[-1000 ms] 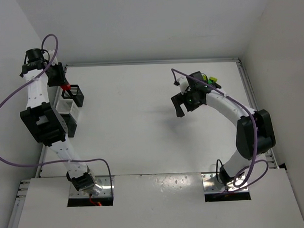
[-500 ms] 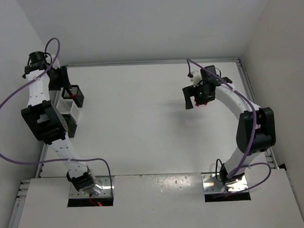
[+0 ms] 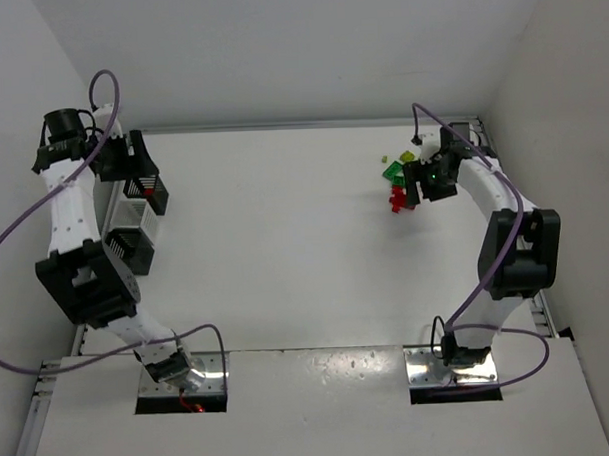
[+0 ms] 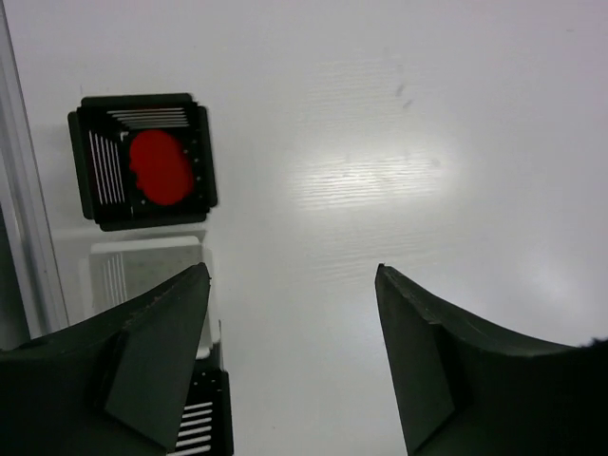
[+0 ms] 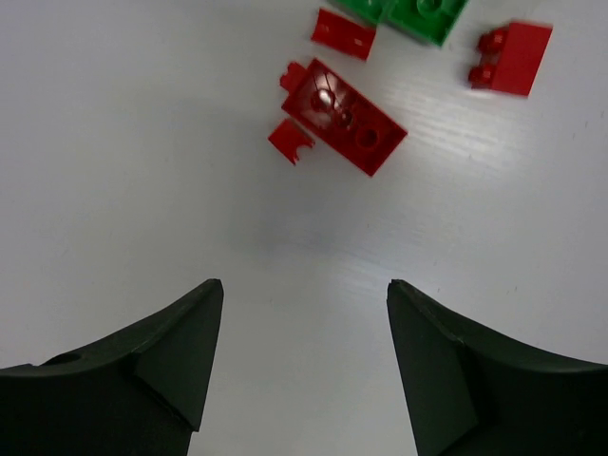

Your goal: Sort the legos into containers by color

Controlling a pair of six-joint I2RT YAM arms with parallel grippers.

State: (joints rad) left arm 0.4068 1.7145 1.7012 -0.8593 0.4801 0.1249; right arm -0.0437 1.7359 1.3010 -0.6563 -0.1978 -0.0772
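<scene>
Legos (image 3: 395, 197) lie in a loose cluster on the white worktop (image 3: 275, 249) near its far right corner. The right wrist view shows a large red brick (image 5: 344, 117) lying at an angle, with a small red piece (image 5: 291, 141) just beside its left end. A flat red piece (image 5: 343, 33) and another red brick (image 5: 510, 57) sit farther off, and green bricks (image 5: 415, 14) are cut by the top edge. From above, a yellow-green brick (image 3: 408, 156) shows at the far side of the cluster. The right hand (image 5: 304, 356) hovers over bare worktop at the near edge of this cluster. Its fingers are spread well apart, with nothing between them.

At the far left edge the three containers stand in a row. The left hand (image 4: 294, 351) hangs above them, its fingers also wide apart and empty. Beneath it, a black bin (image 4: 142, 223) holds a blurred red mass (image 4: 160, 168). A white bin (image 4: 133, 266) stands just beside that one, partly behind the left finger. A second black bin (image 4: 204, 418) peeks out at the bottom edge of the left wrist view.
</scene>
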